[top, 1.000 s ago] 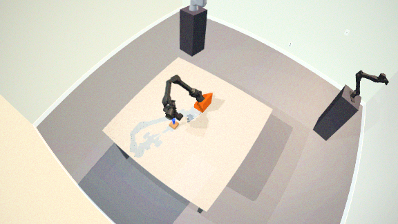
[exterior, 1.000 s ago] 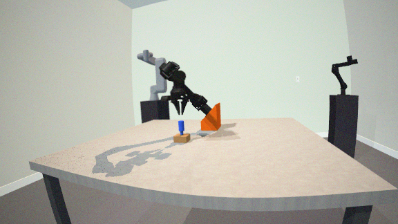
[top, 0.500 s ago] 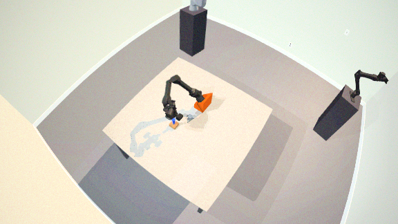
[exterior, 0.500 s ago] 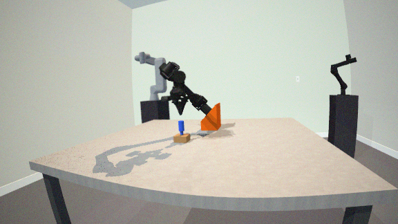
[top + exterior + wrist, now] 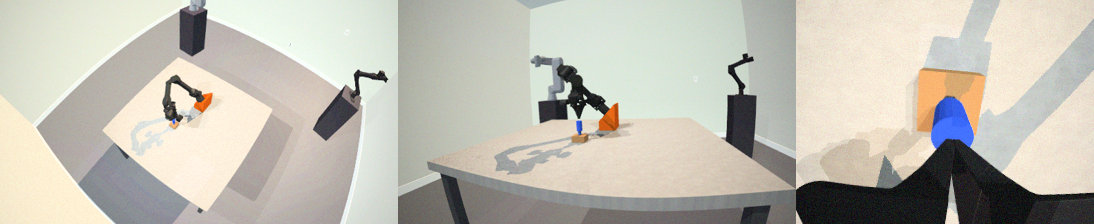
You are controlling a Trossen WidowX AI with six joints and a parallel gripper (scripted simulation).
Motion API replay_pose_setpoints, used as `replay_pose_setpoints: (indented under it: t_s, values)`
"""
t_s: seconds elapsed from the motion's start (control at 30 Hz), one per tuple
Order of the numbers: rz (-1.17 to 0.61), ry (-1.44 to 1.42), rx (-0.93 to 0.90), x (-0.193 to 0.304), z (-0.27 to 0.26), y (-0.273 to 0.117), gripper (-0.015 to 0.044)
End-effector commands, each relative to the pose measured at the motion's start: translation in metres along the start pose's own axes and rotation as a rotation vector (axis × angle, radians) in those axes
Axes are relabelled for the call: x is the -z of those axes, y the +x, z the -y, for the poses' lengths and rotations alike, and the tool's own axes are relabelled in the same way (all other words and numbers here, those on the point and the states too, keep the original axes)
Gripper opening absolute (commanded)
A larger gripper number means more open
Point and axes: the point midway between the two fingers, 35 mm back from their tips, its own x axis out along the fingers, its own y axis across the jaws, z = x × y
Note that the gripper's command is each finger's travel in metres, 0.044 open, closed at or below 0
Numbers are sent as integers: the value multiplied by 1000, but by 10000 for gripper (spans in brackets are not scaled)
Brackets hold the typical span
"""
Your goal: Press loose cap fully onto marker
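The holder block (image 5: 173, 126) (image 5: 580, 139) (image 5: 931, 95), light orange-brown, sits on the table (image 5: 221, 145) (image 5: 640, 162). The blue marker (image 5: 580, 133) stands upright in it; only a short, narrow part shows above the block. The wider blue cap (image 5: 579, 125) (image 5: 952, 134) sits upright on top of the marker. Whether it is fully on cannot be told. My gripper (image 5: 578, 117) (image 5: 951, 145) is shut with nothing between its fingers. It points down, and its tips are just above the cap's top, with a small gap in the exterior view.
An orange wedge (image 5: 204, 103) (image 5: 609, 119) stands at my arm's base, behind and to the right of the block. Another black arm (image 5: 370, 75) (image 5: 736, 70) on a dark pedestal and a grey arm (image 5: 557, 74) on another stand beyond the table. My arm's shadow falls across the tabletop.
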Motion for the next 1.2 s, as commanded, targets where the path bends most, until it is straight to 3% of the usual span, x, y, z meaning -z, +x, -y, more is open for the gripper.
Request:
replay_pose_setpoints:
  t_s: [0.0,0.7,0.93,1.13,1.17]
  values:
    - [2,-6,5,0,1,6,0]
    - [9,1,-1,-2,0,15,0]
    - [5,-5,-5,-2,-2,-65,0]
    - [4,-5,-3,-1,-1,-73,0]
    - [4,-5,-3,-1,-1,-73,26]
